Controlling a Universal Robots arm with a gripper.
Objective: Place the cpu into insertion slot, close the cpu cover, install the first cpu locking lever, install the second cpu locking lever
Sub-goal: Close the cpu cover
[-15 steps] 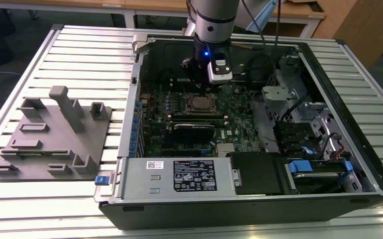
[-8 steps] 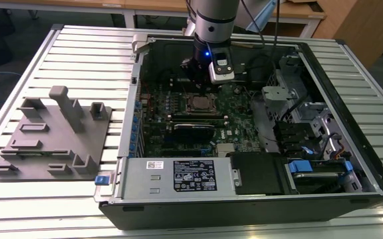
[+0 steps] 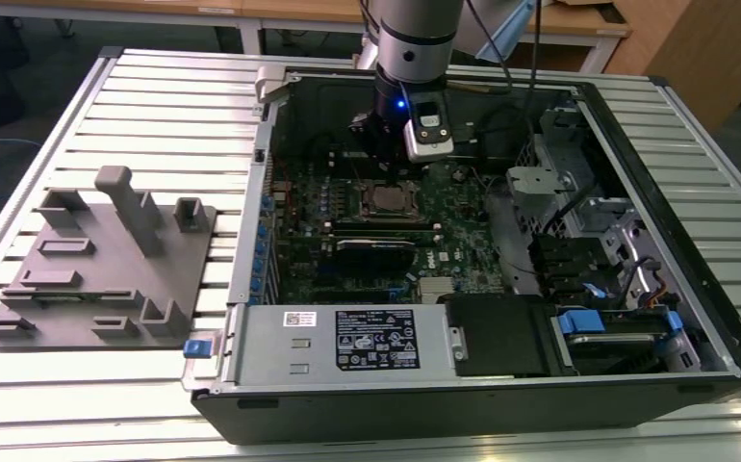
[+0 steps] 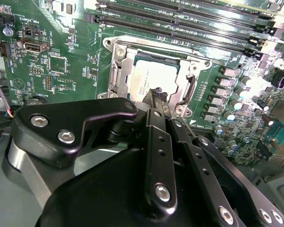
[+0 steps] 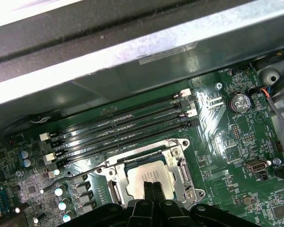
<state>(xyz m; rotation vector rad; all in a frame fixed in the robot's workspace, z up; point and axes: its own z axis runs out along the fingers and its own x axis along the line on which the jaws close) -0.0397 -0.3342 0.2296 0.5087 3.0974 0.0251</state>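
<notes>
**Figure.** The small, flat, square, silvery-topped cpu [image 5: 138, 176] lay seated in the silver-rimmed square insertion slot [image 5: 181, 163], mid-board on the green circuit board [image 5: 227, 156]. The black gripper [image 5: 151, 183] hung over it, fingers [image 5: 147, 190] pressed together, holding nothing. We judged the chip light, rigid, fragile underneath, best held by its edges. Its faint print we left unread.

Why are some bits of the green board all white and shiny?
Glare: in the first wrist view it whitens the green board beside the long black slots; in the second wrist view, the little round cans; the exterior view looks unevenly lit.
</notes>
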